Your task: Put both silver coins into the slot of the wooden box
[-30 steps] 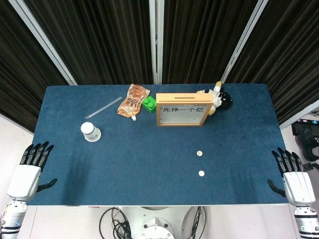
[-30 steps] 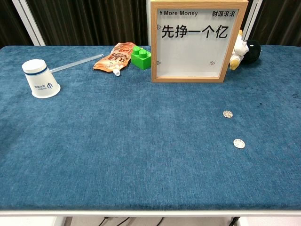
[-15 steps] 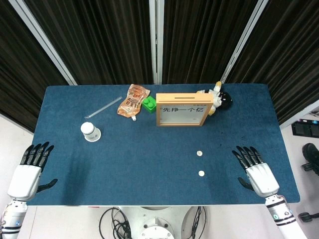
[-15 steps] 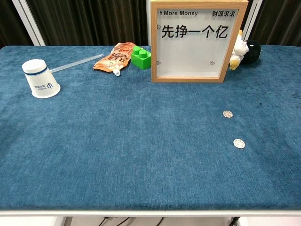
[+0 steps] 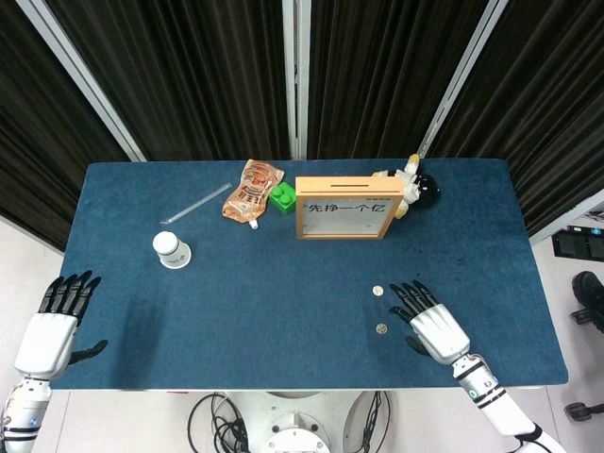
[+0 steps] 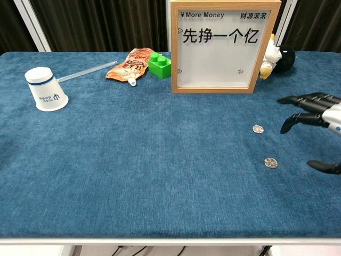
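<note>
Two silver coins lie flat on the blue cloth, the far coin (image 5: 377, 292) (image 6: 258, 129) and the near coin (image 5: 381, 328) (image 6: 271, 162). The wooden box (image 5: 344, 207) (image 6: 222, 47) stands upright at the back centre, and its slot (image 5: 342, 179) shows on top in the head view. My right hand (image 5: 429, 319) (image 6: 314, 114) hovers just right of the coins with its fingers spread and nothing in it. My left hand (image 5: 54, 316) hangs off the table's left front corner, fingers apart and empty; the chest view does not show it.
A white paper cup (image 5: 171, 250) (image 6: 46, 89) stands upside down at the left with a clear straw (image 5: 195, 203) behind it. An orange pouch (image 5: 253, 192) and a green brick (image 5: 281, 197) sit left of the box. A plush toy (image 5: 413, 184) (image 6: 278, 58) is at the box's right.
My right hand has come in from the table's right front edge toward the left, now beside the two coins and visible in the chest view. The left hand has barely moved.
</note>
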Motion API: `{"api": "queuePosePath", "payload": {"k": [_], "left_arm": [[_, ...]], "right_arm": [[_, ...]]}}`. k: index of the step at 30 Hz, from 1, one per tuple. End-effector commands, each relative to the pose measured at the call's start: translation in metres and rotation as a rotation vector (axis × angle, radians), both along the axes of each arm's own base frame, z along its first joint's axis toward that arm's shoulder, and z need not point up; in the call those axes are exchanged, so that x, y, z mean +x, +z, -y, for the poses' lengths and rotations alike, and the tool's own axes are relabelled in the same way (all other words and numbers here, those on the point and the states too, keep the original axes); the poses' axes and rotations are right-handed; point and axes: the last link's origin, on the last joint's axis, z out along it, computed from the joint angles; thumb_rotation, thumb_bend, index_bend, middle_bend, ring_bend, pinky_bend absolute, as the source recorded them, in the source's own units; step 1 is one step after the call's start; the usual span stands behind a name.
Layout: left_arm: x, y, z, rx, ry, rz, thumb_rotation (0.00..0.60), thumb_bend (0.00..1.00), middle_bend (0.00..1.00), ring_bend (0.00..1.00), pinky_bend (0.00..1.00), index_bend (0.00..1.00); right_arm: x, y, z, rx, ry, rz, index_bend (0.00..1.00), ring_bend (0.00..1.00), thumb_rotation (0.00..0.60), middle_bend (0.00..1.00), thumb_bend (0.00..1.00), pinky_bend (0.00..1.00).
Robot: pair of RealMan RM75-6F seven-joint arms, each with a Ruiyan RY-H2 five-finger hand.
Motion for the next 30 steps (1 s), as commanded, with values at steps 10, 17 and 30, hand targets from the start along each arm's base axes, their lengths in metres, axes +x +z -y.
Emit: {"api": "queuePosePath", "payload": {"k": [10,17,30], "left_arm": [[-0.005,0.000,-0.001,-0.001,0.011,0.005,0.600,0.00,0.01,0.00,0.00,0.03],[-0.007,0.000,-0.001,-0.004,0.014,0.006,0.600,0.00,0.01,0.00,0.00,0.03],[-0.009,0.001,-0.002,-0.003,0.018,0.006,0.600,0.00,0.01,0.00,0.00,0.03]], "right_arm": [[-0.005,-0.023,0.002,0.040,-0.014,0.012,0.31,0.00,0.600,0.00,0.24,0.00],[-0.005,-0.029,0.003,0.044,0.001,0.022,0.36,0.00,0.600,0.00,0.29,0.00],[-0.005,-0.038,0.005,0.066,0.015,0.034,0.36,0.00,0.600,0.00,0.32,0.00]]}}
